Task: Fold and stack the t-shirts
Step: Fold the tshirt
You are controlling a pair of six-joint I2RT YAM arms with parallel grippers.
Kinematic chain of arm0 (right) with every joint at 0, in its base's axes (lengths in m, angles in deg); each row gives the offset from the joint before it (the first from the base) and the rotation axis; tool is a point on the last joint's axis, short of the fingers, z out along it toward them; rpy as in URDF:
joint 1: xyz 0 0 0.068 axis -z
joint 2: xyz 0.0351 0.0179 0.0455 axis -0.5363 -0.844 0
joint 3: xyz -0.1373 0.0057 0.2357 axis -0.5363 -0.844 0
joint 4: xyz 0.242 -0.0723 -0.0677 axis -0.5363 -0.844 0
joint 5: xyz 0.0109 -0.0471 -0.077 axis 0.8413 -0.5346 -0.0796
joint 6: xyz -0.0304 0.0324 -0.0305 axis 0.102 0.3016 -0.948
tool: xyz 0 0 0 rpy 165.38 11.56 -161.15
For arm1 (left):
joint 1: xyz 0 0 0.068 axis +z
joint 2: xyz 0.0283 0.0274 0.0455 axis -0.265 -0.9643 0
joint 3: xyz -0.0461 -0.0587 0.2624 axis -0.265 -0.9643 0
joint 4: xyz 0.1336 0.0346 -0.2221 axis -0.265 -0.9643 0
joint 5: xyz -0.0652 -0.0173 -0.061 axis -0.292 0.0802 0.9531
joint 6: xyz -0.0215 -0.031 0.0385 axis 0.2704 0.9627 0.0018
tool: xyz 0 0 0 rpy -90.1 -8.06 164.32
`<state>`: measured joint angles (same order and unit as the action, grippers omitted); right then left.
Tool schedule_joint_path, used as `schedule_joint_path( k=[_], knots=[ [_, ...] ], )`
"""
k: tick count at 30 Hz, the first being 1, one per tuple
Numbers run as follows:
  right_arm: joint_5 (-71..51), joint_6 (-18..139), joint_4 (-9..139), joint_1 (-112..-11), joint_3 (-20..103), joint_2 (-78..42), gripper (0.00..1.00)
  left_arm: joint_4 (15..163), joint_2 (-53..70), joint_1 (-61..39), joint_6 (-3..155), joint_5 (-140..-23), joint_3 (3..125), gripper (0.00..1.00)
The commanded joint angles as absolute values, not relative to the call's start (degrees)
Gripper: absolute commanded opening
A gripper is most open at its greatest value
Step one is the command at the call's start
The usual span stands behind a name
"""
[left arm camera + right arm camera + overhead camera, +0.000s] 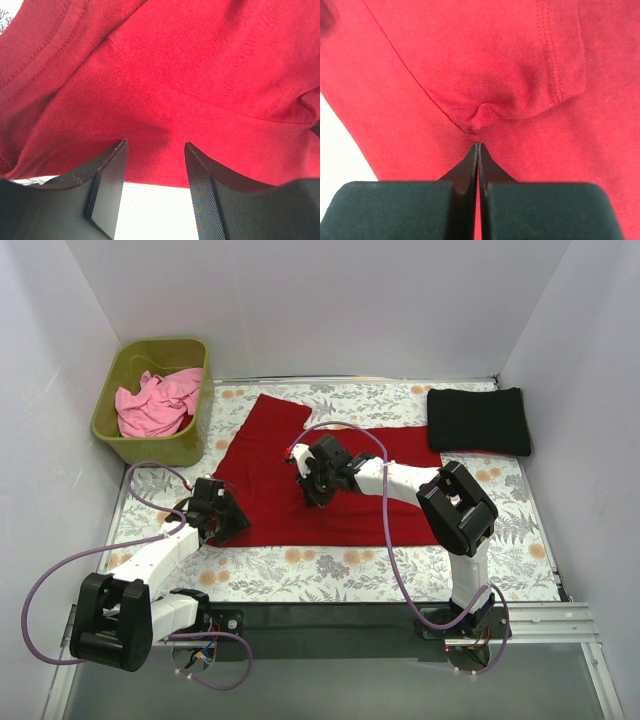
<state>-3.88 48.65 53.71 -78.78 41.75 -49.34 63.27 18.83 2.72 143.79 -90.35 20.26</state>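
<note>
The dark red t-shirt lies spread flat on the floral table cloth. My right gripper is over the shirt's middle, shut on a small pinched pucker of red cloth at its tips. My left gripper is at the shirt's lower left edge, open, its jaws either side of the hem with the red cloth just ahead. A black t-shirt lies folded at the back right. A light pink t-shirt sits crumpled in the bin.
An olive-green plastic bin stands at the back left corner. White walls close in the table at left, back and right. Purple cables loop from both arms over the cloth.
</note>
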Motion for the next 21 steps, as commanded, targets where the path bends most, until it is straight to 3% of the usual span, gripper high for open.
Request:
schedule_joint_path(
  k=[1, 6, 10, 14, 21],
  knots=[
    [-5.8, 47.2, 54.6, -78.2, 44.6, -48.7, 0.01, 62.4, 19.0, 2.6, 143.9, -91.8, 20.4, 0.46],
    [-6.6, 47.2, 54.3, -78.1, 45.0, -49.2, 0.03, 61.9, 18.8, 2.6, 143.9, -92.4, 20.6, 0.46],
    [-8.3, 49.1, 52.9, -78.2, 45.0, -46.8, 0.23, 61.1, 20.3, 2.6, 143.4, -93.7, 21.3, 0.51],
    [-11.0, 51.9, 50.7, -79.1, 42.9, -41.0, 0.33, 59.1, 23.3, 2.6, 142.4, -96.2, 23.5, 0.58],
    [-11.3, 62.4, 48.7, -81.8, 34.7, -36.5, 0.34, 59.0, 21.9, 2.7, 142.8, -98.7, 26.3, 0.59]
  ],
)
